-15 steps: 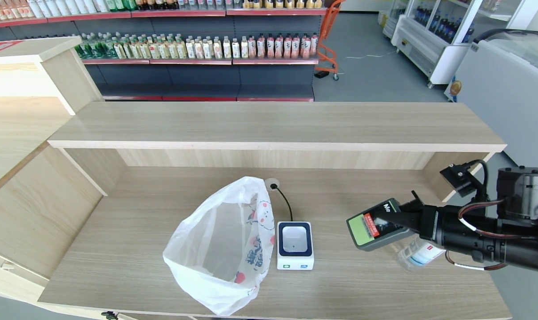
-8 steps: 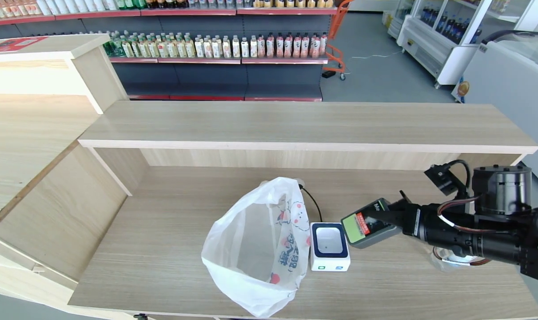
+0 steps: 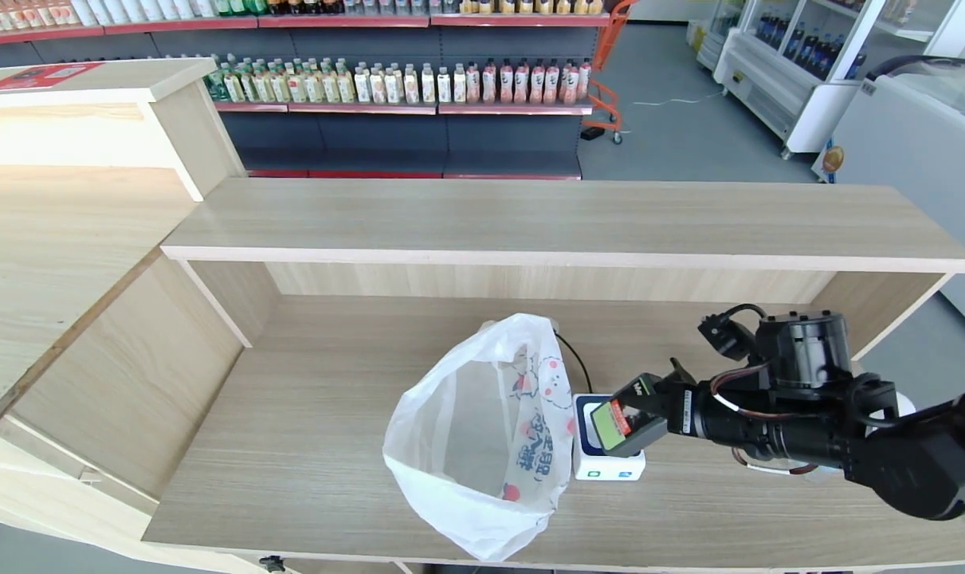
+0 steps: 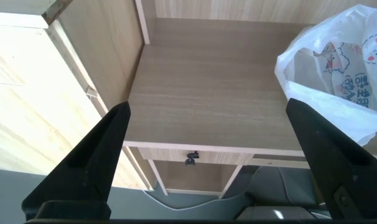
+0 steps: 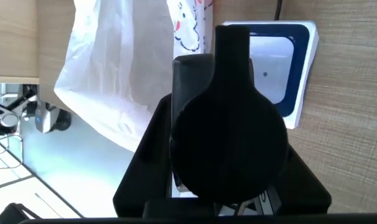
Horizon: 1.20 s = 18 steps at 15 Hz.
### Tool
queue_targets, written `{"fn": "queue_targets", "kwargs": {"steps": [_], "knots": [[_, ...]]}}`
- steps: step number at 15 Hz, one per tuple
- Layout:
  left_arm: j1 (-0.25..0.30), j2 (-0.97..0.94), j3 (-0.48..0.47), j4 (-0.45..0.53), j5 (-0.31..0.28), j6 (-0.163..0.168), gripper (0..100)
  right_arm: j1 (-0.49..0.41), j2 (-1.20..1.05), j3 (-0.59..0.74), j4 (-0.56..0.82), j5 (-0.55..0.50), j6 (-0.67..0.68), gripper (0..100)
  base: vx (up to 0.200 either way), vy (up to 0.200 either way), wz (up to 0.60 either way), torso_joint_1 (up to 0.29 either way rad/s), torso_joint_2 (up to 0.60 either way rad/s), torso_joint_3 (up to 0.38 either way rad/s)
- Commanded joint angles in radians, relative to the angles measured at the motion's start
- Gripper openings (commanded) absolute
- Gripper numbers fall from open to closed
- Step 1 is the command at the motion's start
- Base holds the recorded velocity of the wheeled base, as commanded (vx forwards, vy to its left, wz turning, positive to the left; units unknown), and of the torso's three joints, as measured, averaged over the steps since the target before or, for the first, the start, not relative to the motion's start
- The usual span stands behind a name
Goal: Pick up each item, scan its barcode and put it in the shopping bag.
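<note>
The left gripper (image 4: 207, 109) hangs off the near edge of the worktop (image 3: 307, 414), towards its left corner. Its jaws are spread wide and hold nothing. The shopping bag (image 3: 482, 430) stands near the middle of the near edge with its mouth gaping upward. The scanner (image 3: 609, 469) sits just beside it on the right, apparently touching the plastic.

The boxed item (image 3: 619, 420), dark with a green and red label, is held in the air over the scanner's window. The jaws of the right gripper (image 3: 648, 396) are clenched on it.

The step in hand looks like the scan. To do it well, the barcode face should point squarely down at the window. The box should sit low and level over the glass, with a short pause there. The wrist should roll slowly if no read comes. The bag's loose rim must not drift across the window.

I cannot tell which face carries the barcode. The box's underside is hidden, and in the right wrist view the gripper's own bulk covers most of the box. The box also hides much of the scanner's window. The bottom of the bag cannot be made out.
</note>
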Motion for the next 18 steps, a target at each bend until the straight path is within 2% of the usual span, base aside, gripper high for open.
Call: {"fn": "queue_targets", "kwargs": {"steps": [1,6,18], "knots": [[0.001,0.0,0.0,0.0,0.0,0.0,100,0.004,0.071,-0.034,0.0,-0.001,-0.001,0,0.0,0.0,0.0,0.0,0.0,0.0],[0.001,0.0,0.0,0.0,0.0,0.0,100,0.005,0.159,-0.096,-0.003,-0.001,-0.017,0,0.0,0.0,0.0,0.0,0.0,0.0],[0.001,0.0,0.0,0.0,0.0,0.0,100,0.021,0.254,-0.121,-0.077,-0.047,-0.069,0,0.0,0.0,0.0,0.0,0.0,0.0]]}}
